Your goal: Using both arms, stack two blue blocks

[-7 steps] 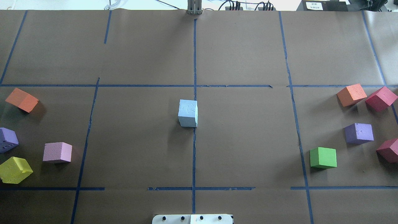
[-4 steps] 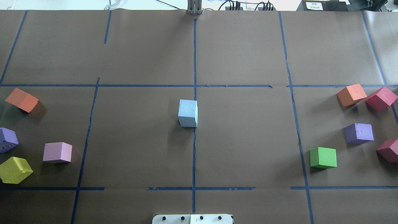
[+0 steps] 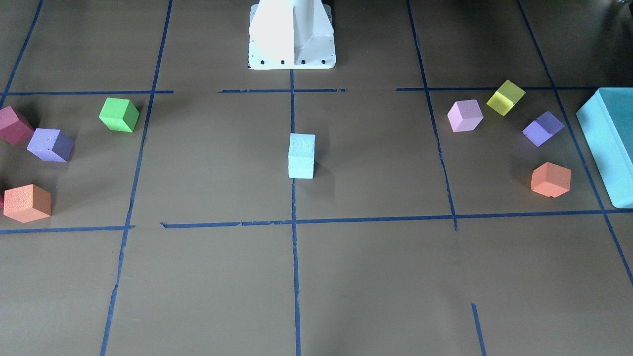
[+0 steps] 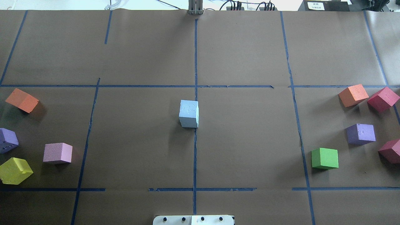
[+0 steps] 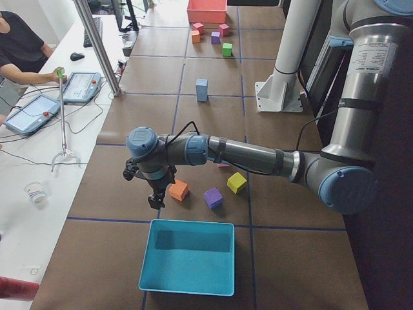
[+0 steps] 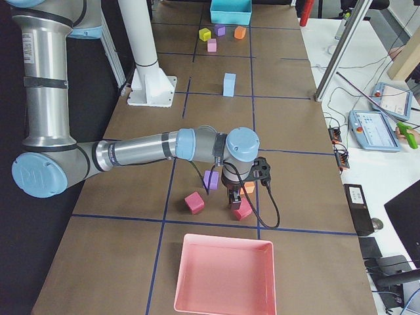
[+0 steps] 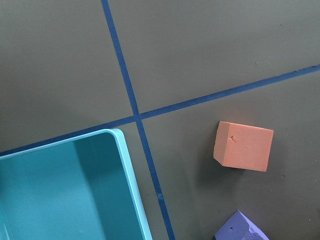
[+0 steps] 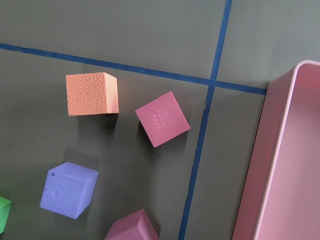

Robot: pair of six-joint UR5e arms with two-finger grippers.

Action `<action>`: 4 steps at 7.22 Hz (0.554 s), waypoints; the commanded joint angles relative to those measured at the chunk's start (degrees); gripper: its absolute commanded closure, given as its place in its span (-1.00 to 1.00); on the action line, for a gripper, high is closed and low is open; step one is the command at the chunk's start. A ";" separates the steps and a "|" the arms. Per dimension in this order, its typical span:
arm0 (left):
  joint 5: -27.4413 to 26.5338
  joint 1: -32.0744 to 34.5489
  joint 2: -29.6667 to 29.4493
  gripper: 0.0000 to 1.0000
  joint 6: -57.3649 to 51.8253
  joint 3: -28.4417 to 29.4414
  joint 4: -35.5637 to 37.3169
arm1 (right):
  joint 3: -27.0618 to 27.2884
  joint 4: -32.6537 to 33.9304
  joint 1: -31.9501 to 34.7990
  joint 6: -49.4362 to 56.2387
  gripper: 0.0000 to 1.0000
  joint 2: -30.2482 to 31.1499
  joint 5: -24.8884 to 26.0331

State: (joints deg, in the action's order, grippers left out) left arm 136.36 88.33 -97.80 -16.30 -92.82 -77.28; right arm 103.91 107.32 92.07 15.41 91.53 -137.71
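The two pale blue blocks (image 4: 189, 114) stand one on top of the other at the table's centre line, as a tall column in the front view (image 3: 301, 155) and both side views (image 5: 202, 90) (image 6: 229, 84). No gripper touches them. My left gripper (image 5: 155, 199) hangs far off at the table's left end, over an orange cube (image 5: 178, 190). My right gripper (image 6: 234, 200) hangs at the right end, over a red cube (image 6: 242, 209). Each gripper shows only in a side view, so I cannot tell whether it is open or shut.
A teal box (image 5: 188, 257) lies past the left cubes and a pink tray (image 6: 225, 275) past the right ones. Orange, purple, pink and yellow cubes lie at the left (image 4: 57, 153). Orange, red, purple and green cubes lie at the right (image 4: 325, 158). The white pedestal (image 3: 292, 34) stands behind the stack.
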 commanded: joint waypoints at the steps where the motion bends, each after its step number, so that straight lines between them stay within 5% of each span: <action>1: -0.04 0.00 0.07 -1.00 -0.05 -0.17 0.02 | -0.11 0.00 -0.48 -0.03 -1.00 -0.04 -0.10; 4: -0.30 0.00 -0.02 -1.00 -0.14 -0.87 0.11 | 0.07 0.00 -0.58 -0.21 -1.00 -0.21 -0.19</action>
State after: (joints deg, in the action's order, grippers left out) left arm 136.16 88.33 -97.79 -16.41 -93.18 -77.23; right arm 103.88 107.31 91.54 15.30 91.38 -137.83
